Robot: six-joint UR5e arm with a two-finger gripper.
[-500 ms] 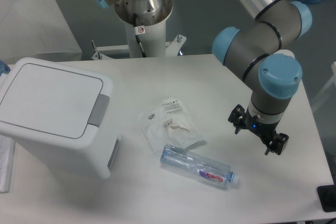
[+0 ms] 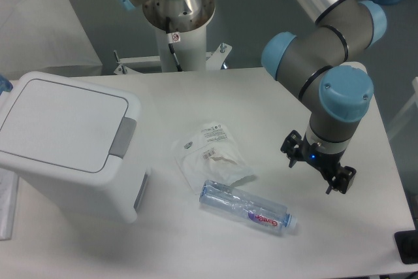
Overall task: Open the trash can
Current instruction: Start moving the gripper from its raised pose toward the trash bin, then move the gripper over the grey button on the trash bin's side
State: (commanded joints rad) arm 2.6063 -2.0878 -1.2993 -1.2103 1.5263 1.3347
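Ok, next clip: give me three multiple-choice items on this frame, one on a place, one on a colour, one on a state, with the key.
1. Where does the plastic bottle lie?
A. on the trash can lid
B. on the table, in front of the clear packet
C. in the end effector

2. What colour is the push-button strip on the trash can?
A. grey
B. blue
C. red

3. What state is the trash can lid in?
A. swung fully up
B. removed
C. closed flat

Key: 1 B, the bottle rests on the table just nearer the camera than the clear packet. 2 A, the strip at the lid's right rim is grey. 3 C, the lid sits flush, while the end effector hangs over the table far to the right, apart from the bin.
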